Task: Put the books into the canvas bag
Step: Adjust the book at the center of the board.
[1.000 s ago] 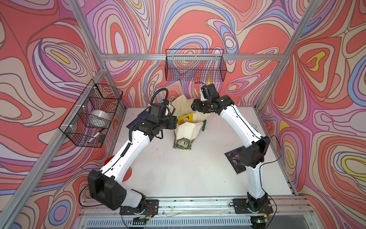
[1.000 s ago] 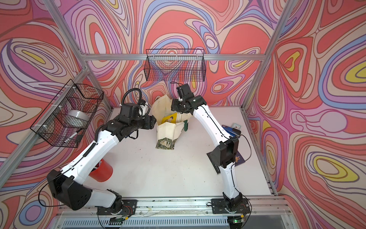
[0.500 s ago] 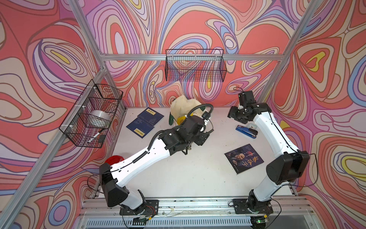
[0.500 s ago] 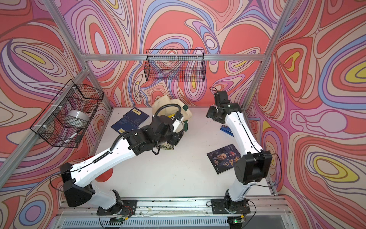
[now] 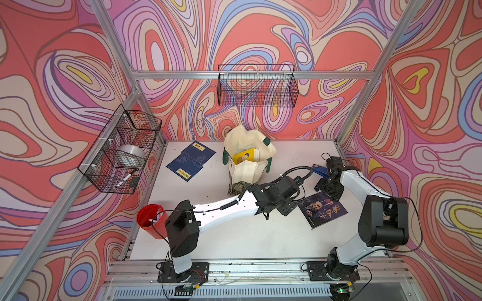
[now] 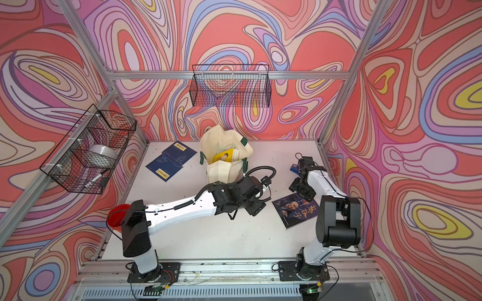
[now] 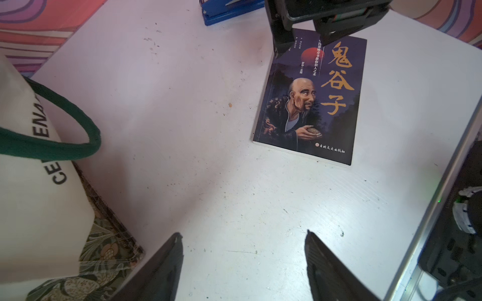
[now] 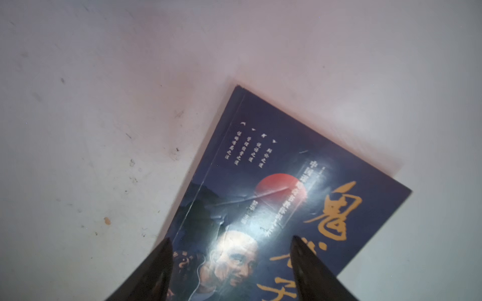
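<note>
The cream canvas bag (image 5: 247, 166) (image 6: 224, 169) stands open at the back middle, with a yellow book (image 5: 243, 157) (image 6: 223, 156) upright inside it. Two navy books (image 5: 191, 162) (image 6: 170, 162) lie overlapping to its left. A dark book with a man's face (image 5: 323, 210) (image 6: 296, 210) (image 7: 310, 104) (image 8: 287, 182) lies flat at the right. My left gripper (image 5: 285, 208) (image 7: 243, 233) is open over bare table between bag and dark book. My right gripper (image 5: 327, 189) (image 8: 230, 238) hangs open just above that book's far end, holding nothing.
A blue stapler (image 5: 319, 170) (image 7: 229, 10) lies behind the right gripper. A red cup (image 5: 151, 221) stands at the front left edge. Black wire baskets hang on the back wall (image 5: 257, 87) and left wall (image 5: 122, 153), the left one holding a tape roll.
Both arms left the bag. The left arm swung right and forward toward the dark book; the right arm drew back to the right and came down over that book.
</note>
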### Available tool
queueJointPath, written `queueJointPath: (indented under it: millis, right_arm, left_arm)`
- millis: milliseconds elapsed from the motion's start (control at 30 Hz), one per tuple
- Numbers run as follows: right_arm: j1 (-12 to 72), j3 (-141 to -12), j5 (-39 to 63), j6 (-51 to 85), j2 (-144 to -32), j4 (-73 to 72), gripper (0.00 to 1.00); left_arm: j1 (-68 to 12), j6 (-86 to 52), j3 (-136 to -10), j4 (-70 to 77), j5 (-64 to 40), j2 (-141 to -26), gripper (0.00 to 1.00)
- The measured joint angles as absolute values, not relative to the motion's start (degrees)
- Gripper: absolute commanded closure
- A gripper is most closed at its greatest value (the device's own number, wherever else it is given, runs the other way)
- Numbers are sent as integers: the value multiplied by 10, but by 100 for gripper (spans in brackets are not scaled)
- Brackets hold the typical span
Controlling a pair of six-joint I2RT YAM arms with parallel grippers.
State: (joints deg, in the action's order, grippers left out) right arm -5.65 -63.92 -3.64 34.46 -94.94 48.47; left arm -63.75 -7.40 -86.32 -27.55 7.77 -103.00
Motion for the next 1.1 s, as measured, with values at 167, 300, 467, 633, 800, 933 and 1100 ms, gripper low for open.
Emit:
queueJointPath:
  millis: [167,300,467,633,800,933,1100]
  right_arm:
    - [-49,-614,-17,350,-989,426,49]
    - [-6,-573,-26,368,-962,369,54]
    - [116,-515,-31,416,-928,285,55]
    - [246,-516,-18,455,-935,242,55]
    - [272,-525,-4,466,-915,303,44]
    - [261,-557,-42,455,-878,397,34]
    - [161,-542,-43,439,-826,423,29]
  left_arm:
    - [-637,-93,-823,-270,75,-1030,25]
    - [-637,-107,-815,-267,76,-1030,25]
    - [-630,-123,-812,-261,75,-1030,25]
    - [-610,-139,-785,-256,73,-1026,25]
    - [-601,-157,-737,-246,67,-1001,24]
    - [-601,-176,-702,-217,51,-977,23]
    - [-596,-209,-677,-155,16,-972,21]
